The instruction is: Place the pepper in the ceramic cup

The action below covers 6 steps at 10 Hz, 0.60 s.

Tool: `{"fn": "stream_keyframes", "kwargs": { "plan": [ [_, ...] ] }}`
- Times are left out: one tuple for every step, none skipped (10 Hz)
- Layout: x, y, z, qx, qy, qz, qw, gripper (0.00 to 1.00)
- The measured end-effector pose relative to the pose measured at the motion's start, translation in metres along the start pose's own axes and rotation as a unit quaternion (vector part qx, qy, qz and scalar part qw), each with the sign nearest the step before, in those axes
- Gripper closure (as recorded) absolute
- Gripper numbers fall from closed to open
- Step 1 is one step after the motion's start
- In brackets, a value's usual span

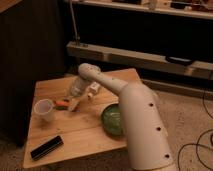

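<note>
The arm hides the green bowl's [110, 120] 3 o'clock edge; its contents are unclear. The gripper [73, 103] sits low over the table [50, 87], part open, and I cannot tell its hold. The pepper [61, 104] lies at its 9 o'clock, outside the ceramic cup [43, 111], at the cup's 2 o'clock.

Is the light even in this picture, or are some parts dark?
Camera view: uneven, warm light; the table and arm are lit, the cabinet at left is dark. The tool, beside the pepper near the ceramic cup, is lit.
</note>
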Motion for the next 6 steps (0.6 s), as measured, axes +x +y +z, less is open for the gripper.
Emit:
{"fn": "stream_keyframes", "kwargs": {
  "plan": [
    [-0.0002, 0.0003, 0.0021, -0.003, -0.001, -0.003, 1.0, 0.33],
    [-0.0004, 0.0011, 0.003, -0.006, -0.001, -0.004, 1.0, 0.33],
    [0.0, 0.0016, 0.0043, -0.008, 0.0, -0.004, 1.0, 0.33],
    [0.0003, 0.0019, 0.0054, -0.009, 0.0, -0.005, 0.9999, 0.33],
    [0.0008, 0.002, 0.0062, -0.009, 0.001, -0.005, 0.9999, 0.33],
    [0.0017, 0.0019, 0.0073, -0.009, 0.002, -0.005, 0.9999, 0.33]
  ]
}}
